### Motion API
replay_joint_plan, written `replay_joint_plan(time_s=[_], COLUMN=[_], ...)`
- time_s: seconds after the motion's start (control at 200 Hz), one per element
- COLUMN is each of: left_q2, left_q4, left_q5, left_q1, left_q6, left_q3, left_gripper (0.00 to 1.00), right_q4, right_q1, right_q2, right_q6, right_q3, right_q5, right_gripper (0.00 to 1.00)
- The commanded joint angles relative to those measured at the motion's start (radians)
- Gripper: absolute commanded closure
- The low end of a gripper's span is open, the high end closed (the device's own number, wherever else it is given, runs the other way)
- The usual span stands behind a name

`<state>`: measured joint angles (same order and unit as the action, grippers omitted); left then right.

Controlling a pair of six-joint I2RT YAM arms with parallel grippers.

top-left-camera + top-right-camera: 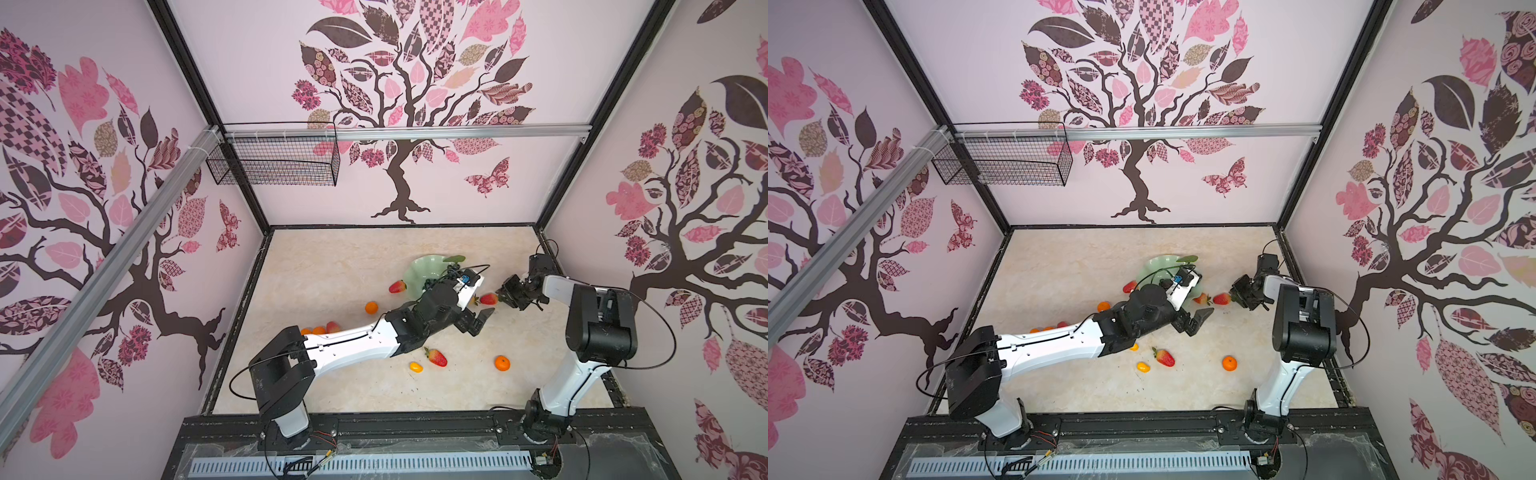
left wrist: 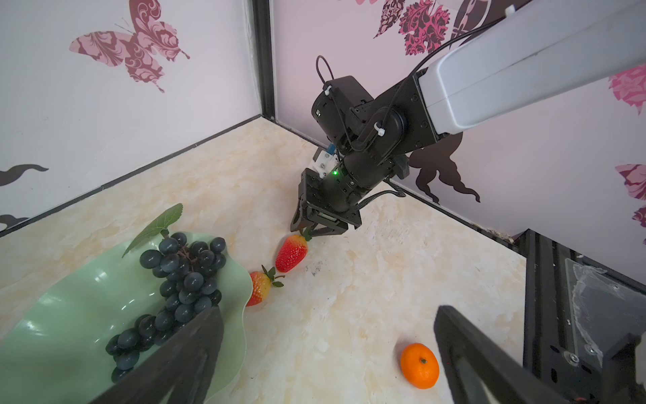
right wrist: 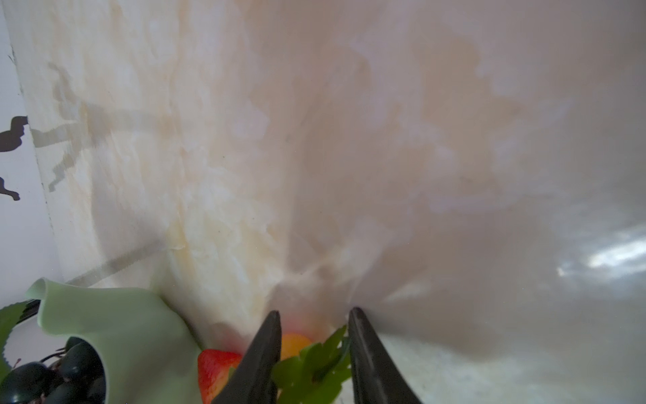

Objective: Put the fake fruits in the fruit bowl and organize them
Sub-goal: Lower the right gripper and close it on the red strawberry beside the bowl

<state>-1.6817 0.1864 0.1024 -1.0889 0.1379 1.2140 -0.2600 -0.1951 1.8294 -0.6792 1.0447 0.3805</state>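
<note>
1. The shallow mint-green fruit bowl with a wavy rim (image 1: 417,270) sits toward 12 o'clock from the middle of the marbled surface (image 1: 332,282). It holds only a dark grape bunch (image 2: 181,280) with a green leaf (image 2: 157,224).
2. Seen from above, a red strawberry (image 1: 397,286) lies at the bowl's 8 o'clock, with a round orange (image 1: 371,308) farther out. A red-yellow strawberry (image 2: 260,288) lies just beside the rim at 4 o'clock, and a red green-capped strawberry (image 2: 292,257) lies beyond it. Well apart at 6 o'clock are another strawberry (image 1: 436,357), a small yellow oval (image 1: 416,367) and a second orange (image 1: 502,363).
3. The left arm (image 1: 353,340) crosses the bowl's near side and partly hides small orange and red fruits (image 1: 319,330).
4. The left end effector (image 2: 328,309) is wide and empty. One finger (image 2: 195,349) stands in front of the rim and grapes.
5. The right end effector (image 3: 314,311) leaves a narrow gap around the green-capped strawberry's leaves. Whether it pinches them cannot be told.
</note>
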Motion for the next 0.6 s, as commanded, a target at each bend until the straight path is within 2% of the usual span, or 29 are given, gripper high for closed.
replay_joint_plan(time_s=[0.0, 0.595], left_q2=[-0.005, -0.003], left_q4=[0.012, -0.001], left_q5=[0.0, 0.029], left_q1=[0.002, 0.001], left_q6=[0.005, 0.01], left_q3=[-0.023, -0.018], left_gripper=[0.02, 0.02], right_q4=[-0.026, -0.012], right_q1=[-0.001, -0.001], right_q2=[0.036, 0.045], right_q6=[0.004, -0.003], right_q3=[0.03, 0.027], right_q5=[0.003, 0.009], right_gripper=[0.69, 0.93])
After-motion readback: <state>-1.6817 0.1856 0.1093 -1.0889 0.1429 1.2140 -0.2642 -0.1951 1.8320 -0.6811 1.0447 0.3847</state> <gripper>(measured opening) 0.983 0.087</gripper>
